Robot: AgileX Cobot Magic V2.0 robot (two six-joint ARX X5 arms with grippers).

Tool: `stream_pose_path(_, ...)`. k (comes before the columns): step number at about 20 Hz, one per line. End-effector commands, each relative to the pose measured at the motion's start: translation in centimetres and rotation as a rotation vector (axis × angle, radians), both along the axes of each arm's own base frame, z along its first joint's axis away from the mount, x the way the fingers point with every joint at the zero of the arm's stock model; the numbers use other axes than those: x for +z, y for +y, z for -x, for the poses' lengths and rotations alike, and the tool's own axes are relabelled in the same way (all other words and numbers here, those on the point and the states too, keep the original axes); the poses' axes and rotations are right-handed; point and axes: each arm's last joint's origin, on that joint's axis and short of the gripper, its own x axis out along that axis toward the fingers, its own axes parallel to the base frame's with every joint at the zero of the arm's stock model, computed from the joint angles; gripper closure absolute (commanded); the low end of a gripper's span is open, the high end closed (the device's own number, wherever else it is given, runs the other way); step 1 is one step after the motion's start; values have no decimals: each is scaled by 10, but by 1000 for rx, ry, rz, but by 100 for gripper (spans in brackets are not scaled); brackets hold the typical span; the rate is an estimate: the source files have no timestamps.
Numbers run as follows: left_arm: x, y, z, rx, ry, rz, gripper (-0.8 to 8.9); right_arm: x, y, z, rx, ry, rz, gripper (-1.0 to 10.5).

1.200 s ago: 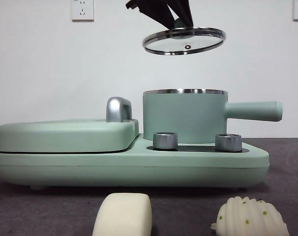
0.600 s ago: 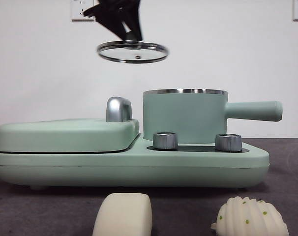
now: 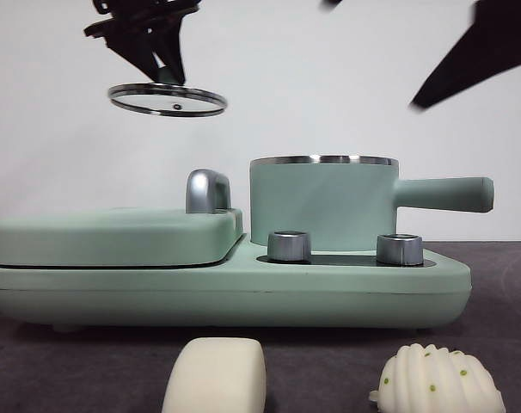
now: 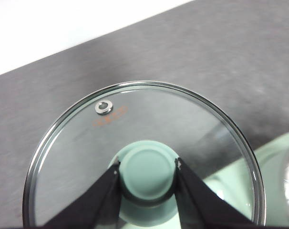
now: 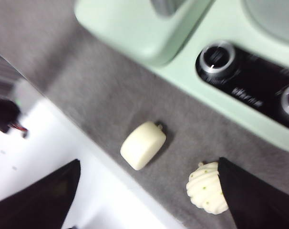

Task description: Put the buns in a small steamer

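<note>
The mint-green round steamer pot with a steel rim [image 3: 322,202] stood open on the pale green cooker base [image 3: 226,292], its straight side handle lying level and pointing toward the table's right edge. The left gripper [image 4: 148,168] was clamped on the green knob of the round glass lid [image 3: 167,99], held level high above the flat griddle cover [image 3: 114,237]. The smooth cream-white oblong bun [image 5: 143,145] and the white ridged shell-shaped bun with green specks [image 5: 207,188] lay apart near the table's front edge. The right gripper [image 5: 149,195], jaws spread wide, hung above them.
</note>
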Motion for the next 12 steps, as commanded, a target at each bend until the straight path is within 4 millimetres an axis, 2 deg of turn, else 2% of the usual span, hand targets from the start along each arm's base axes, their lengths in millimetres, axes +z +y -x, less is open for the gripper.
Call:
stream_pose_path(1,10,6,-4,10,-58,10,798,-9,30,-3,1,62,62,517)
stream_pose_path(6,10,23,-9,53,-58,10,798,-40,83,-2,45,170,195,517)
stream_pose_path(12,10,27,-10,62,-56,14,798,-82,119,-1,43,258,343,517)
